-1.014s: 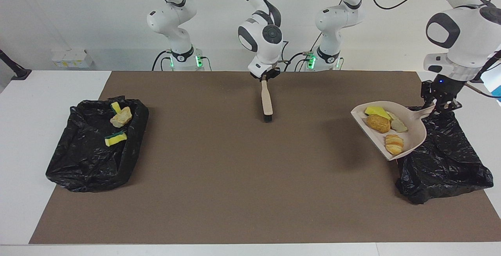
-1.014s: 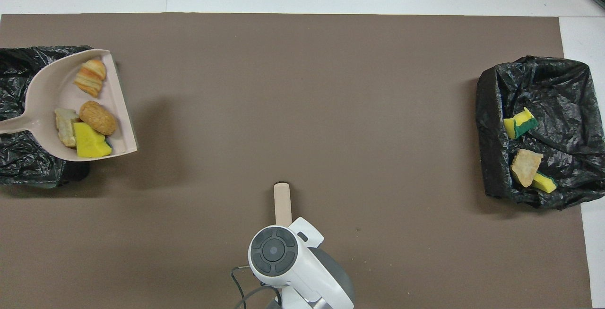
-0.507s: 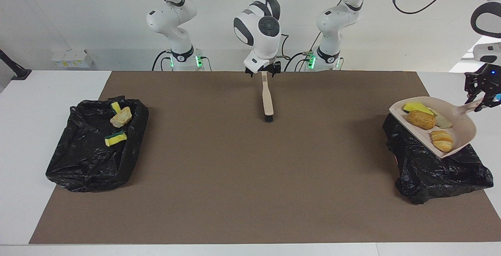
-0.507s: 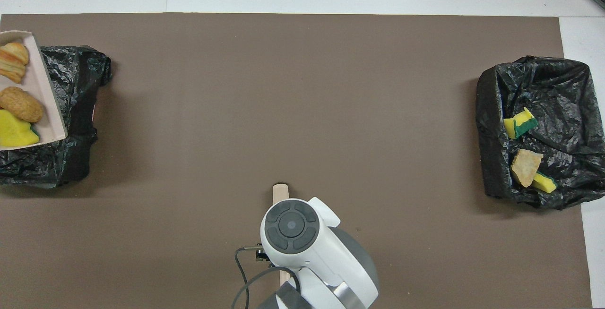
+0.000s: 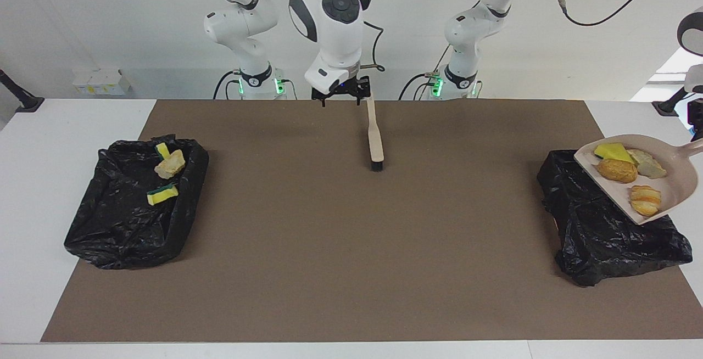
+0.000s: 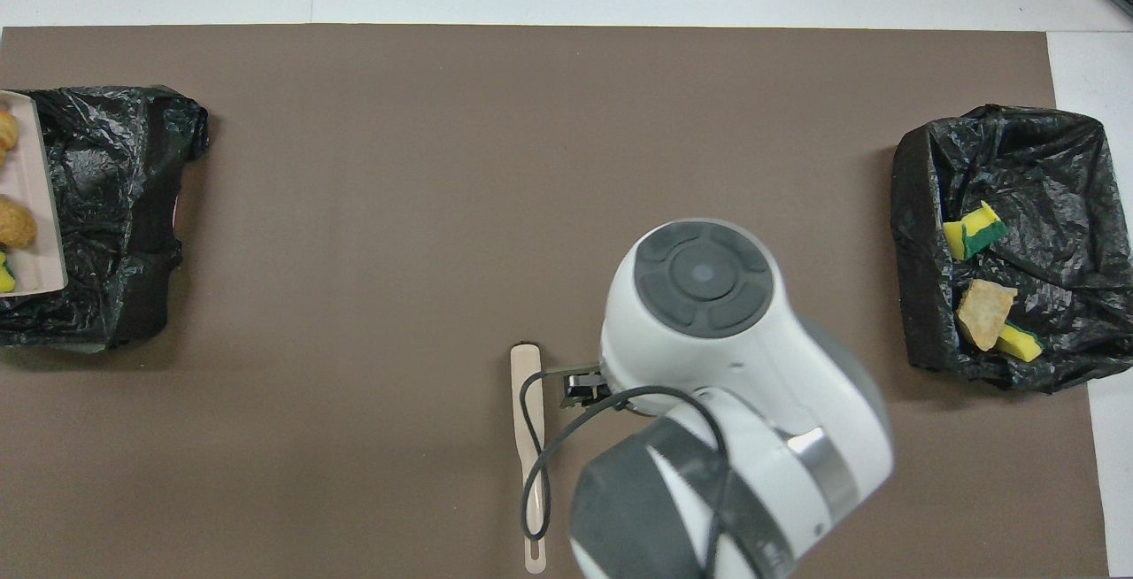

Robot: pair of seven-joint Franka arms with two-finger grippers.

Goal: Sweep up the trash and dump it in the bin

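My left gripper (image 5: 698, 131), at the view's edge, holds the beige dustpan (image 5: 678, 183) by its handle, in the air over the black bin (image 5: 604, 238) at the left arm's end. In the pan lie a yellow sponge (image 5: 611, 152), an orange-brown lump (image 5: 617, 170), a pale beige chunk and a golden striped pastry. The pan's edge shows in the overhead view (image 6: 35, 189). My right gripper (image 5: 341, 95) is open and empty, raised beside the handle of the beige brush (image 5: 374, 134), which lies on the mat.
A second black bin (image 5: 126, 222) at the right arm's end holds two yellow-green sponge pieces (image 5: 162, 195) and a beige chunk (image 5: 170, 164). The brown mat (image 5: 351, 249) covers the table. The right arm's wrist (image 6: 708, 296) hides part of the mat from above.
My left gripper has carried the loaded dustpan up and over the bin toward the table's end. My right gripper has risen off the brush's handle and swung toward its own end; the brush stays put.
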